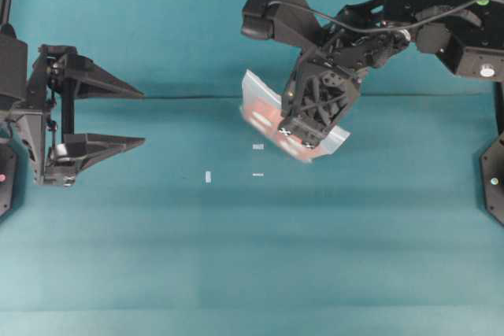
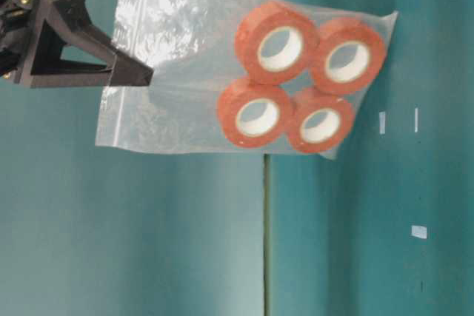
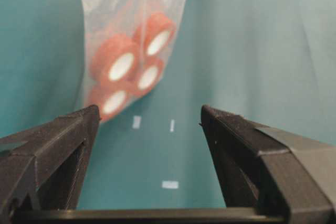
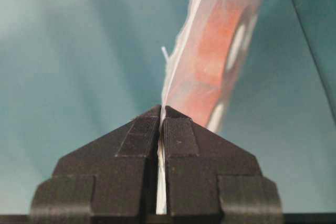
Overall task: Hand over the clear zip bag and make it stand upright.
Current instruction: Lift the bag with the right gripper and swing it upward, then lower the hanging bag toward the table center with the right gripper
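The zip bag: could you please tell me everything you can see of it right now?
The zip bag is clear, crinkly plastic with a zip strip along one short edge. Four orange tape rolls with white cores sit bunched at the opposite end. The right gripper is shut on the bag just inside the zip edge, so it hangs in the air, rolls lowest, above the teal table. The open left gripper faces it without touching.

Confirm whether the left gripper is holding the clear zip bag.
No. The left gripper stands open and apart from the clear zip bag, which the right gripper pinches.
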Available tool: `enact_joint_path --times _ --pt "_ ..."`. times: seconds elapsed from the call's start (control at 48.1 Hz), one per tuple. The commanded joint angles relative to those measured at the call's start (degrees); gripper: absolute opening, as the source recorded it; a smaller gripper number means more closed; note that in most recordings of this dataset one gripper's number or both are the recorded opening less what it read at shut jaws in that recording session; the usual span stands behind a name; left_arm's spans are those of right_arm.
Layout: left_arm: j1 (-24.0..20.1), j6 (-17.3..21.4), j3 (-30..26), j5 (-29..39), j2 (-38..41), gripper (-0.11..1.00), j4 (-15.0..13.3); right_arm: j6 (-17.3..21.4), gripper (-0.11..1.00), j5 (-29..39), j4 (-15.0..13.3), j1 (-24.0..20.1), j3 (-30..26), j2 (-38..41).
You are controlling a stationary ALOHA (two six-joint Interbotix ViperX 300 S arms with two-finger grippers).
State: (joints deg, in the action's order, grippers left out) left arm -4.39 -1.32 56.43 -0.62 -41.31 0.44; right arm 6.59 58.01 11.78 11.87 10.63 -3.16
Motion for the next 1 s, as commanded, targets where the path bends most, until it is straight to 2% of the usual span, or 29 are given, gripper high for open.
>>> enact_joint_path --times 0.0,0.125,0.333,0.52,0.644,0.977 --pt "-0.1 -0.1 -0.8 -0.3 0.0 0.85 0.1 -2.2 0.01 -0.1 0.3 0.2 -1.1 -0.8" --pt "-0.1 -0.1 -0.8 -0.3 0.0 0.85 0.1 -5.6 0.01 -0.1 0.5 0.0 -1.3 -0.6" --pt "-0.1 -0.2 -0.4 -0.3 0.2 0.85 0.1 -14.2 0.01 -0.2 2.0 -1.1 -1.0 -0.5" --pt "-0.1 -0.3 -0.4 -0.2 0.4 0.85 0.1 -21.1 0.01 -0.5 2.1 -2.9 -1.1 -0.2" --pt "-0.1 -0.3 -0.4 -0.2 0.4 0.85 0.1 -23.4 0.01 -0.6 2.1 -3.5 -1.7 0.4" --pt "-0.2 -0.4 -0.4 -0.2 0.4 0.85 0.1 -25.3 0.01 -0.5 2.1 -4.6 -1.8 0.4"
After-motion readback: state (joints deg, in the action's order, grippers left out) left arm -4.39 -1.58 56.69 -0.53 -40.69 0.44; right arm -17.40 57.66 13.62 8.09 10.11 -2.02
